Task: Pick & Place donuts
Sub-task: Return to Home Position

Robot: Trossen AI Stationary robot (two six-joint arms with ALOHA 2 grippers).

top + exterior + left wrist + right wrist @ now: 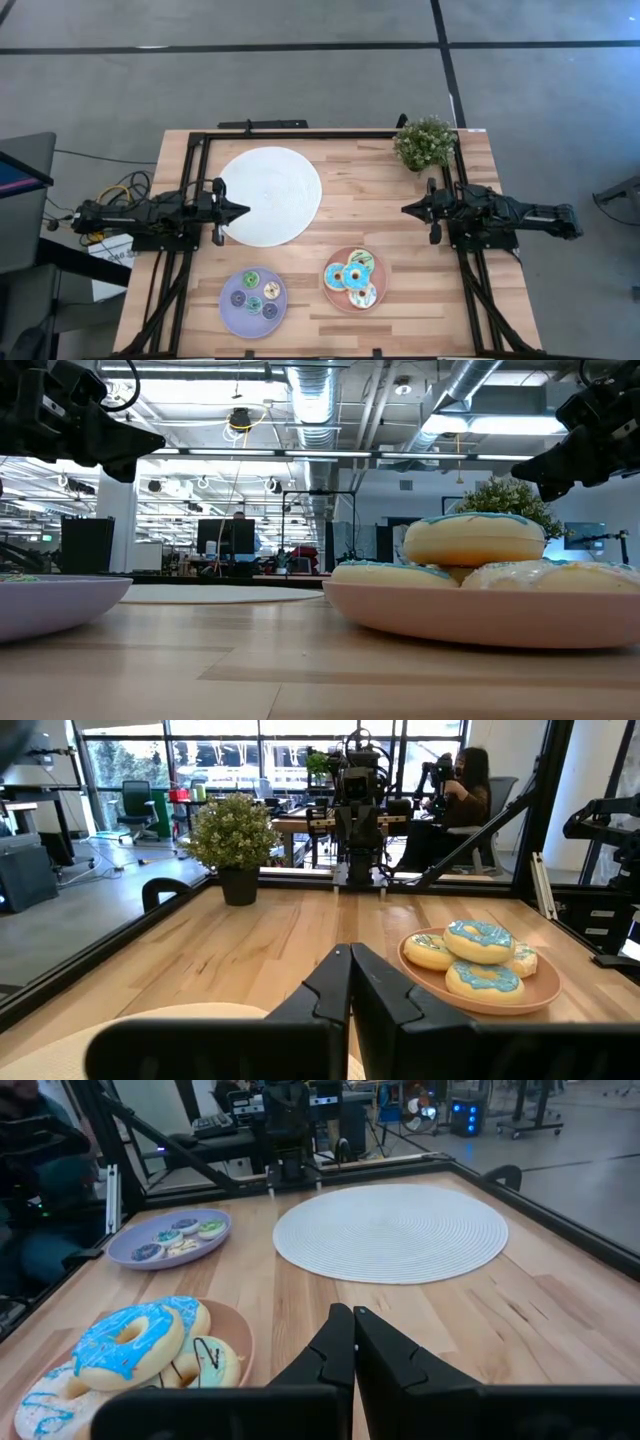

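**Left arm.** The left gripper (243,211) is hanging above the near edge of the large white disc (270,195), at the table's left side and pointing inward. In its own wrist view the 2 fingers (335,982) are pressing together with nothing between them.

**Right arm.** The right gripper (406,210) is mirroring it at the right side, over bare wood of the table (400,320) and just in front of the potted plant (424,143). Its fingers (338,1342) are likewise meeting, and are carrying nothing. The low view shows both grippers riding high above the tabletop.

**Task items.** No donut is lying loose on the wood.
- 5 small donuts (253,296) are sitting on the lilac plate (232,318), spread flat and mostly apart.
- 4 large donuts (350,279) are sitting on the pink plate (336,298). They are crowding one another, with a blue-iced one resting on top of its neighbours.

The white disc is carrying nothing.

**Judgement.**
- The grouping is reading as a sort by size, small to lilac and large to pink, and it is looking complete.
- The pink plate is stacking because 4 large rings are not fitting side by side.
- The arms appear to be parking. Closed, raised and drawn to opposite sides, they are keeping clear of both plates, so neither is likely to disturb the loads.
- The one weak point is the top donut on the pink plate. It is resting on rounded icing, and a knock could roll it off.
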